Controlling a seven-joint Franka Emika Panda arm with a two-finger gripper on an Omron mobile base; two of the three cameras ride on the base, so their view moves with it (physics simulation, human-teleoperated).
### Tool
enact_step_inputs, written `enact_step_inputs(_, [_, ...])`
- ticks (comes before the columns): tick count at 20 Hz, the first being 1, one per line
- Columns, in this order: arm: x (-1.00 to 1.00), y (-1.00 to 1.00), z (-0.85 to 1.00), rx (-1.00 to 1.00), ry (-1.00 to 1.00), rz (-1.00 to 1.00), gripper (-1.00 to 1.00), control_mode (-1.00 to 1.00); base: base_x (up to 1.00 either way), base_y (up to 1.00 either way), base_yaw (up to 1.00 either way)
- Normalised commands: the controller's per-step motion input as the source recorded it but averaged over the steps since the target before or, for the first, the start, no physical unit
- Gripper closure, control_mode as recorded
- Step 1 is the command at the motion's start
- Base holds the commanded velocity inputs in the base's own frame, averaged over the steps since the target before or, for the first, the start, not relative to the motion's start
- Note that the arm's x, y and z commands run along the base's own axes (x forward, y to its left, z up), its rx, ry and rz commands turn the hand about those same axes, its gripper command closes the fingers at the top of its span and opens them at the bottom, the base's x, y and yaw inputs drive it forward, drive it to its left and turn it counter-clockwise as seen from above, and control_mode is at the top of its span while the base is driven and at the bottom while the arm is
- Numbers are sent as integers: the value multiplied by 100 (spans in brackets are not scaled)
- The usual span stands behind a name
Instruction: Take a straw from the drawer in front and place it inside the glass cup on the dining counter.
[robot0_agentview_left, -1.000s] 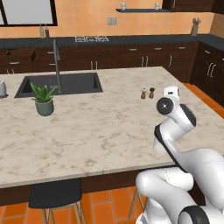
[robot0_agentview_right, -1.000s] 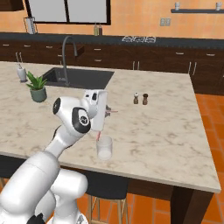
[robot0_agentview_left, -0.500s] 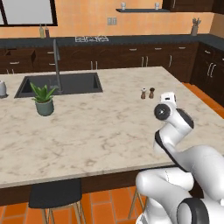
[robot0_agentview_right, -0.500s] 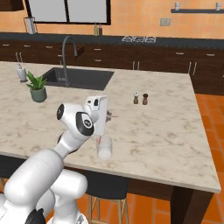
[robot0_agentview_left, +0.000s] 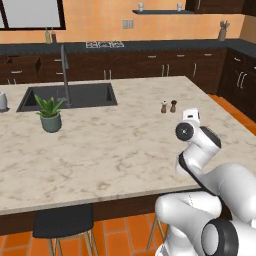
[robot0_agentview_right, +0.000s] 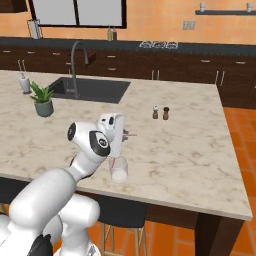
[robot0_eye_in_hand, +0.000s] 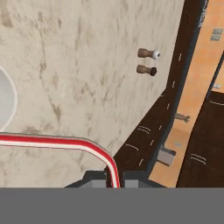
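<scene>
- Straw (robot0_eye_in_hand: 57, 142) first, in your hand view: it rises between the two dark finger tips (robot0_eye_in_hand: 98, 180) at the bottom edge, bends, and runs off to the left side as a red line with pale borders. The claw (robot0_eye_in_hand: 113, 180) is clamped on it, the tips pressed against either side.
- In that same view, the curved pale rim of the cup (robot0_eye_in_hand: 6, 107) shows at the left edge, just above the straw. Beige marble counter (robot0_eye_in_hand: 87, 65) lies behind, with two small shakers (robot0_eye_in_hand: 146, 61) further off near its edge.
- From your right base view, the cup (robot0_agentview_right: 118, 169) stands upright near the front edge of the counter (robot0_agentview_right: 190, 145), just beside the white arm. A short red piece of the straw (robot0_agentview_right: 113, 164) shows at the cup's left side; you cannot tell from here whether it is inside the glass. The hand (robot0_agentview_right: 114, 132) hangs directly above the cup.
- That view also shows the shakers (robot0_agentview_right: 160, 112) well apart from the cup, a potted plant (robot0_agentview_right: 42, 100) and the sink (robot0_agentview_right: 90, 89) to the left.
- From your left base view, the arm's white hand (robot0_agentview_left: 190, 117) sits over the counter's (robot0_agentview_left: 110, 145) right part, near the shakers (robot0_agentview_left: 168, 106); the plant (robot0_agentview_left: 50, 114) stands by the sink (robot0_agentview_left: 70, 96).
</scene>
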Motion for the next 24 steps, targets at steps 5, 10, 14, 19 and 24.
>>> enact_step_inputs(5, [8, 0, 0, 0, -2, 0, 100, -100, 0, 0, 0])
enact_step_inputs(10, [1, 0, 9, 0, 0, 0, 100, -100, 0, 0, 0])
enact_step_inputs(14, [0, 0, 38, 0, 0, 0, 100, -100, 0, 0, 0])
enact_step_inputs(19, [6, -2, 19, -1, 0, 0, 100, -100, 0, 0, 0])
enact_step_inputs(24, [34, -3, -10, -5, 0, 0, 100, -100, 0, 0, 0])
